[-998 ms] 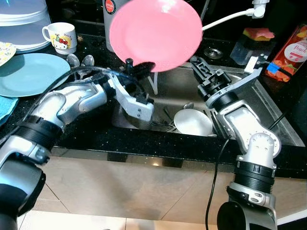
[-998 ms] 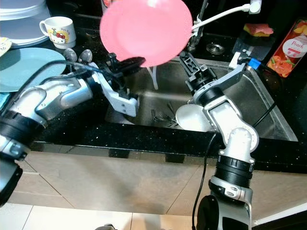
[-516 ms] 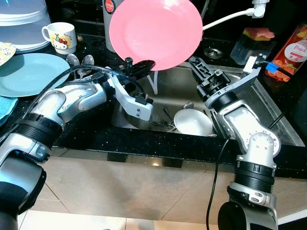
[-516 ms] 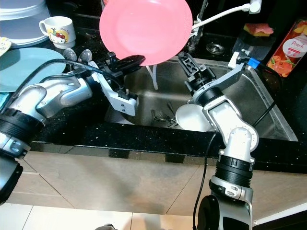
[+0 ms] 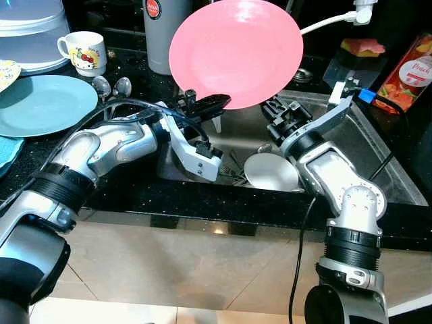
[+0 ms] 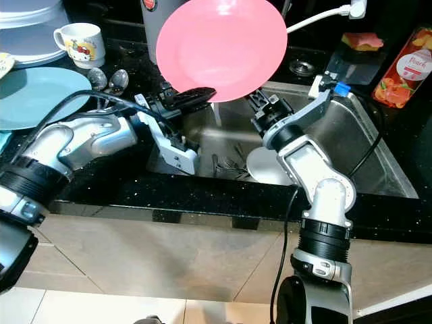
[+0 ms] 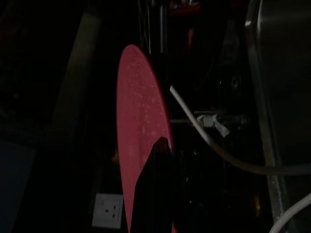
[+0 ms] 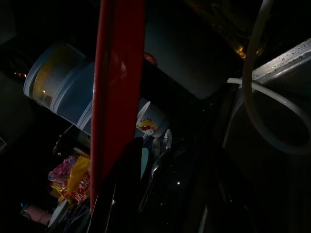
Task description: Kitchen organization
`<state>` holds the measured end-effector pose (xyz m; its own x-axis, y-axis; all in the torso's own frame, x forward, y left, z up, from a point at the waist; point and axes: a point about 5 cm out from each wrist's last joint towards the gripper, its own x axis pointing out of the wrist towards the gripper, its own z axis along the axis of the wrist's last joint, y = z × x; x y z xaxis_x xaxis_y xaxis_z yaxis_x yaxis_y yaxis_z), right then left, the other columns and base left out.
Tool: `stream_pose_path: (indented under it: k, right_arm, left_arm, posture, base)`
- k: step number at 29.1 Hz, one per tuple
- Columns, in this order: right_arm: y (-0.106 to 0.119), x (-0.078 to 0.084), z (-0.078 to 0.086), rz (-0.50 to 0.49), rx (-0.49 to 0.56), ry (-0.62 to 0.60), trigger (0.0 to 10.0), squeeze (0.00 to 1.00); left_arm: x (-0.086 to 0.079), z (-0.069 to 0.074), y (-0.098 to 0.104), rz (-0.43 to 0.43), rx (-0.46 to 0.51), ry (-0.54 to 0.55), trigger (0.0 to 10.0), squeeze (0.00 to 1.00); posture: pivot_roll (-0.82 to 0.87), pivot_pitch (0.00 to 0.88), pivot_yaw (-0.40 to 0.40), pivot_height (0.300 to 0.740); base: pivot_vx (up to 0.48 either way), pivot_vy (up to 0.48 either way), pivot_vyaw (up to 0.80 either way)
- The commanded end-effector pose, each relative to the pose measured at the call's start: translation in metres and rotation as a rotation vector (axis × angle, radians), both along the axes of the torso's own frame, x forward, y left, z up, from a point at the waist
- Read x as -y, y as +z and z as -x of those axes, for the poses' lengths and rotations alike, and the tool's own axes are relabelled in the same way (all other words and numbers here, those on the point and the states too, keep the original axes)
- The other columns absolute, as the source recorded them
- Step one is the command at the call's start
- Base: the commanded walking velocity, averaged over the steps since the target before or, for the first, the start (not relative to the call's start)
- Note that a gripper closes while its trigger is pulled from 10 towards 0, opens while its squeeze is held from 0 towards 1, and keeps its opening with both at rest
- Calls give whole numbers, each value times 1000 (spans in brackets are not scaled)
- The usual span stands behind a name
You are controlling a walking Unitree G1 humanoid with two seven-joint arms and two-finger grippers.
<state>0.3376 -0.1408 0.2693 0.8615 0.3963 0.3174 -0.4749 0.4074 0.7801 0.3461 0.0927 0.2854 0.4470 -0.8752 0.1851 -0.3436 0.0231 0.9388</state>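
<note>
Pink plate [image 5: 235, 54]: one, upper centre of frame, held upright over the sink [image 5: 378, 162]. My left gripper [image 5: 206, 102] has its fingers clamped on the plate's lower rim; in the left wrist view one black finger [image 7: 154, 194] lies against the plate's face. My right gripper [image 5: 273, 108] sits at the plate's lower right edge, centre of frame; its fingers are apart. In the right wrist view the plate [image 8: 116, 87] shows edge-on beside a dark finger.

White bowl [image 5: 271, 171]: one, in the sink, centre right, below my right forearm. Cutlery [image 5: 233, 174]: several dark pieces beside it in the sink, count unclear.

Blue plate [image 5: 44, 104]: one, flat on the tabletop [image 5: 135, 84], left of frame. Mug [image 5: 84, 52]: one, white, cartoon print, upper left. Spoons [image 5: 111, 86]: two, between mug and sink. Lidded containers [image 5: 30, 30]: a pale stack, upper left corner, number uncertain. Grey cylinder [image 5: 162, 34]: one, upper centre-left behind the pink plate, red round label, writing too small to read.

Carton [image 5: 408, 67]: one, red, upper right, reads "Peach". Sponge [image 5: 364, 48]: one, yellow and pink, on a dark holder, upper right. White hose [image 5: 331, 21]: one, running from behind the pink plate to the top right.
</note>
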Motion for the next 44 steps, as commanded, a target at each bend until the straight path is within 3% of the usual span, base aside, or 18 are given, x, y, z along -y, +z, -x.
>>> stream_pose_path:
  k: [1,10,13,24,28,35,44]
  right_arm:
    - [10,1,4,11,46,-16,10000,0]
    - [9,5,5,8,43,-32,10000,0]
    - [10,5,5,2,48,-27,10000,0]
    - [5,-2,3,10,26,-2,10000,0]
    - [1,-2,2,22,11,-11,10000,0]
    - [4,13,2,20,22,-55,10000,0]
    - [1,10,1,24,10,-45,10000,0]
  left_arm:
    - [-4,-7,2,-23,14,55,10000,0]
    - [-19,-13,-1,-65,-3,125,10000,0]
    - [-14,-9,-13,-86,-44,88,10000,0]
    - [5,-2,-16,-63,-45,6,10000,0]
    - [2,-4,-14,-64,-28,29,10000,0]
    - [-19,-18,-16,-104,-19,170,10000,0]
    - [-10,-13,-14,-85,-21,121,10000,0]
  posture:
    - [245,90,-102,740]
    - [249,88,-102,740]
    - [247,81,-103,740]
    - [245,74,-103,740]
    - [245,73,-103,740]
    - [245,76,-102,740]
    - [247,80,-104,740]
  base:
    - [0,0,0]
    - [0,0,0]
    - [0,0,0]
    - [0,0,0]
    - [0,0,0]
    - [0,0,0]
    - [0,0,0]
